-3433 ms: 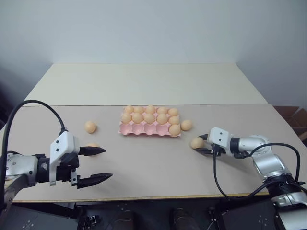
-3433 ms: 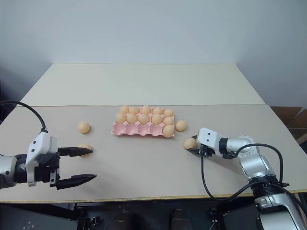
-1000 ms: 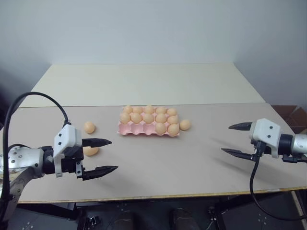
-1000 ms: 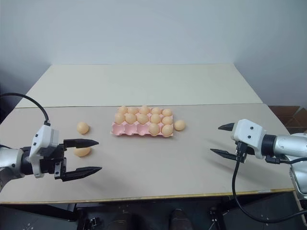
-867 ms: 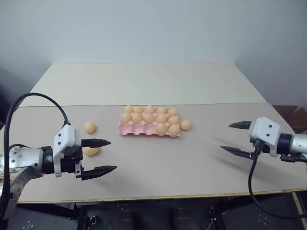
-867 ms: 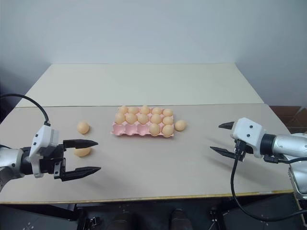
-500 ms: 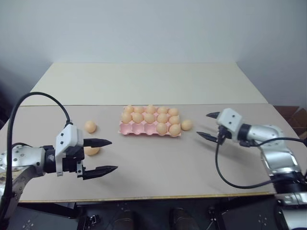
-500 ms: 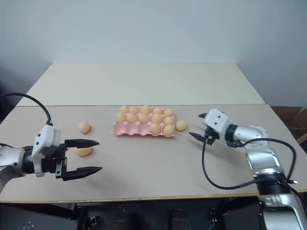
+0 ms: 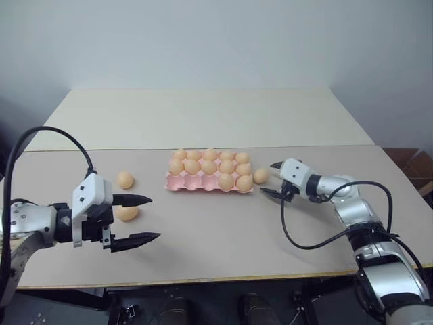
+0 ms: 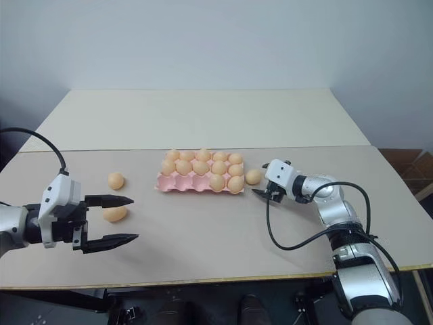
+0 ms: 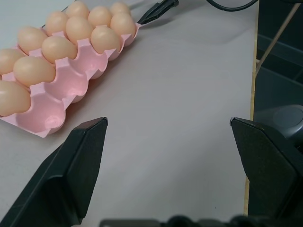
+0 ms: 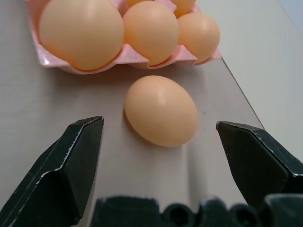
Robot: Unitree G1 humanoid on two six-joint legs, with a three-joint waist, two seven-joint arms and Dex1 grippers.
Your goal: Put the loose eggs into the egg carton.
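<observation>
- The right gripper [image 9: 269, 178] is being held wide apart and empty, just beside a loose egg [image 12: 161, 110] lying at the right end of the pink egg carton [image 9: 203, 181].
- The left gripper [image 9: 139, 219] is being held spread open over the table [image 9: 223, 230], near two more loose eggs [image 9: 126, 179] lying left of the carton.

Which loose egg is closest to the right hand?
The egg beside the carton's right end, framed by the open right hand; the other two lie left of it.

2 silver-grey arms with white wrist housings, looping black cables, each claw [image 9: 272, 178] with 2 tapered black fingers
</observation>
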